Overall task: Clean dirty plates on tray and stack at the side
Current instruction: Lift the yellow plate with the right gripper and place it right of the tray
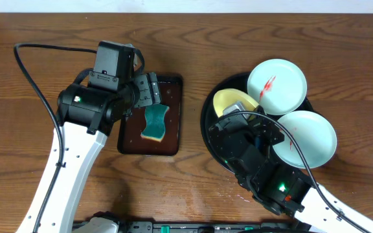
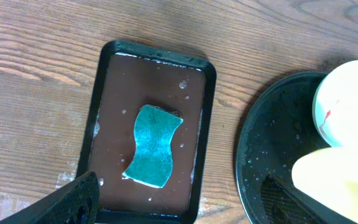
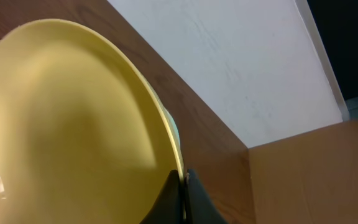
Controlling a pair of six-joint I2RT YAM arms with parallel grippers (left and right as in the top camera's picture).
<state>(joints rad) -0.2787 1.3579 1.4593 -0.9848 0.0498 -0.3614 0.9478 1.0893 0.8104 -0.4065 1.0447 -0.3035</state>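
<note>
1. Overhead: The left claw (image 1: 151, 90) was seen spread open and empty above the brown tray (image 1: 173, 145), just beside the teal sponge (image 1: 154, 122). The right claw (image 1: 236, 110) was closed on the yellow plate (image 1: 228, 100), which was held tilted over the black tray (image 1: 207, 126). Two red-smeared plates, the upper white plate (image 1: 277, 84) and the lower white plate (image 1: 306, 139), lay on that tray and reached past its rim on the side away from the sponge. Nothing was stacked yet on the bare bench (image 1: 44, 39).

2. Left wrist: The sponge (image 2: 153, 145) lay free in the middle of the wet brown tray (image 2: 114, 93). Both of the claw's fingers (image 2: 73, 199) were caught, at the lower left and lower right. The yellow plate (image 2: 334, 180) showed at the lower right, over the black tray (image 2: 260, 143). It was judged that a soaked sponge carried across could drip on the bench, and that both tray rims would have to be cleared on the way.

3. Right wrist: The plate's rim was pinched between the right claw's fingertips (image 3: 169, 193) at the edge only. No sauce could be made out on its face. Such a thin hold was judged likely to let the plate swivel or slip under the sponge's pressure. A dropped plate could strike the white plates and push them off the tray.
</note>
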